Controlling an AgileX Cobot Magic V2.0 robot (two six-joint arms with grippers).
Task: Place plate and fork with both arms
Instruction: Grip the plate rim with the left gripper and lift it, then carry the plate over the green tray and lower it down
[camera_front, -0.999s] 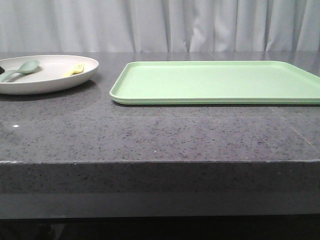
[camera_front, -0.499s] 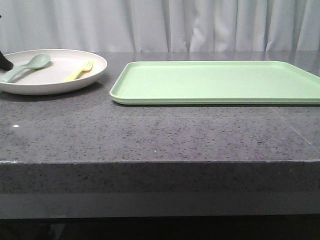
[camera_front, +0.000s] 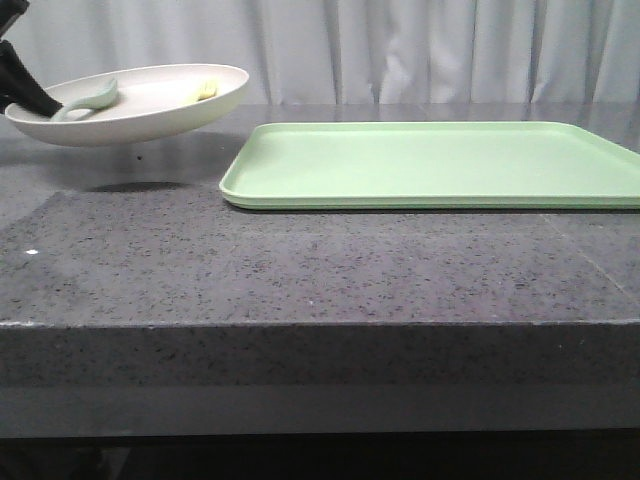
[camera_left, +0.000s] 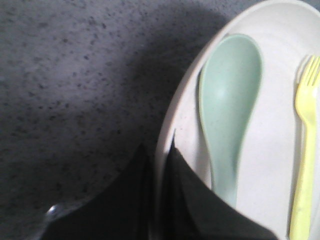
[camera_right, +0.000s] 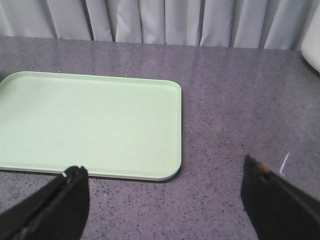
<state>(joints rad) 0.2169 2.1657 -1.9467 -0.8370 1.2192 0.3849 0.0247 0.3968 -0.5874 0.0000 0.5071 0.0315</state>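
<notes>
Nearest, the desk (camera_front: 300, 270) carries the tray (camera_front: 430, 165), and the right gripper (camera_right: 165, 200) hangs on its near side with jaws wide apart, holding nothing. Left of the tray, the plate (camera_front: 150, 110), flat on the desk a second ago, is now airborne and tilted, its far-from-tray rim clamped by the left gripper (camera_left: 160, 185). The fork (camera_left: 305, 150) and spoon (camera_left: 227, 115) ride inside, so it likely travels to the tray next.

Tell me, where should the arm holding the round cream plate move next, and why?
Probably sideways toward the rectangular light-green tray, keeping level. The left gripper is pinching the rim of the round cream plate, which hangs in the air, tilted, above the dark speckled table. The small pale-yellow plastic fork and pale teal-green spoon lie loose inside and could slide.
</notes>
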